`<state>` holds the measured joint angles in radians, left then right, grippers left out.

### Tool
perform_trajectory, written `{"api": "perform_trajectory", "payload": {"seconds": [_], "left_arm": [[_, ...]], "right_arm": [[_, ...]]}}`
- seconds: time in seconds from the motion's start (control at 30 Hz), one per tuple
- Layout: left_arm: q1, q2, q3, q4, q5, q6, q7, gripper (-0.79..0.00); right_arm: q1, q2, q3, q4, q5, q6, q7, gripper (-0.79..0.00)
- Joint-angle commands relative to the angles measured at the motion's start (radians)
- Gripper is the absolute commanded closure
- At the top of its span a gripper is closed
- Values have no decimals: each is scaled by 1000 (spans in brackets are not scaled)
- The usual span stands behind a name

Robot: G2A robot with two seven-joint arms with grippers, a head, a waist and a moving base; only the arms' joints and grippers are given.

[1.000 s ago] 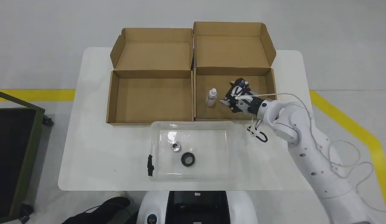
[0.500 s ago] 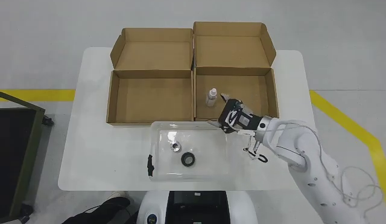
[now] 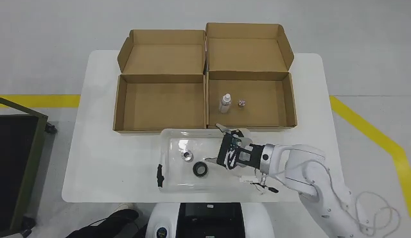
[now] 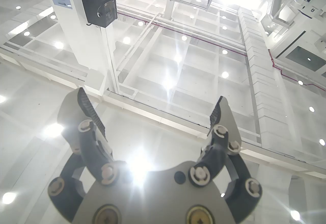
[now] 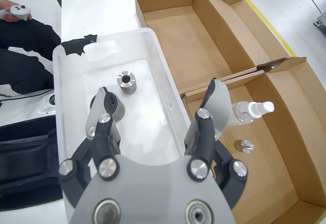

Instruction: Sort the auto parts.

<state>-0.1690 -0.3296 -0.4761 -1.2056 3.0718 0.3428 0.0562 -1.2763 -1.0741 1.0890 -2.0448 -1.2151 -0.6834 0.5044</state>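
On your table (image 3: 103, 122), left box (image 3: 160, 106) and right box (image 3: 266, 106) sit at 12 o'clock, the clear bin (image 3: 173, 142) at 6. Your right gripper (image 5: 158, 84) gapes wide and empty over the bin's 3 o'clock end; your left gripper (image 4: 150, 94) is spread, empty too. The ring (image 3: 201, 169) and cylinder (image 3: 187, 155) lie in the bin, bottle (image 3: 225, 102) and bolt (image 3: 241, 102) in the right box.

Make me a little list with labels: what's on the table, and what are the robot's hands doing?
Table: white table
Front: clear tub
In tub: silver cylinder with a hole; dark ring
Back left: left box, cardboard, lid open
Back right: right box, lid open
In right box: spray bottle; small metal part
Right hand: right gripper, open, over the tub
Left hand: left gripper, open, pointing at the ceiling
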Motion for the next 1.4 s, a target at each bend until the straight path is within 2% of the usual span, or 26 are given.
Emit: {"api": "perform_trajectory", "payload": {"seconds": [0.0,0.43,0.8,1.2,1.37], "left_arm": [[0,0,0,0,0,0,0,-785],[0,0,0,0,0,0,0,-785],[0,0,0,0,0,0,0,-785],[0,0,0,0,0,0,0,-785],[0,0,0,0,0,0,0,-785]], "right_arm": [[-4,0,-13,2,-11,-6,0,-637],[-16,-6,-110,58,-111,-7,-11,-622],[13,-16,-166,122,-125,-10,-15,-631],[59,-36,-239,203,-135,6,-21,-610],[69,-41,-253,224,-135,14,-24,-576]]}}
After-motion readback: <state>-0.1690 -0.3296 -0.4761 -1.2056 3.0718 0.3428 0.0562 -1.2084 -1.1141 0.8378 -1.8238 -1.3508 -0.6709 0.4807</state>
